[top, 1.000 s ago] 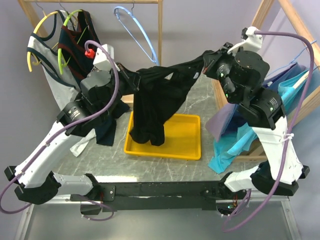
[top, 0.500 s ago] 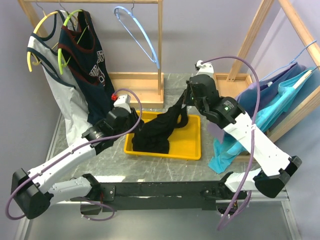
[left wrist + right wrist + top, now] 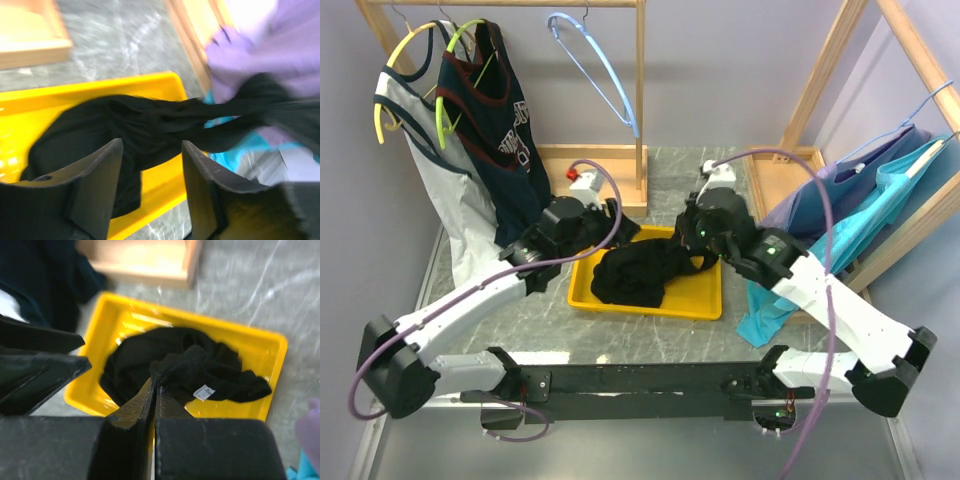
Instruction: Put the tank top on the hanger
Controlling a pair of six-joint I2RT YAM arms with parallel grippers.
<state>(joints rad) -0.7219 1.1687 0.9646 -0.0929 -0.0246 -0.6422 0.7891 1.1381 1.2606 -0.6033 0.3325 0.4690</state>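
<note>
In the tray (image 3: 692, 300) we saw the top (image 3: 635, 272) heaped, soft, limp and light. Right claw (image 3: 154, 382) pinched a fold; left claw (image 3: 150, 150) spread. We judged a strap the best hold for the hanger (image 3: 601, 68).

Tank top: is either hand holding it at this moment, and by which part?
The right hand pinches a bunched fold of the tank top, near its white label. The left hand is open, gripping nothing.

We see a robotics lab, two robot arms (image 3: 470, 300) bolted at a marbled surface (image 3: 650, 335), wooden garment racks (image 3: 641, 100), plain lilac walls (image 3: 740, 60).
</note>
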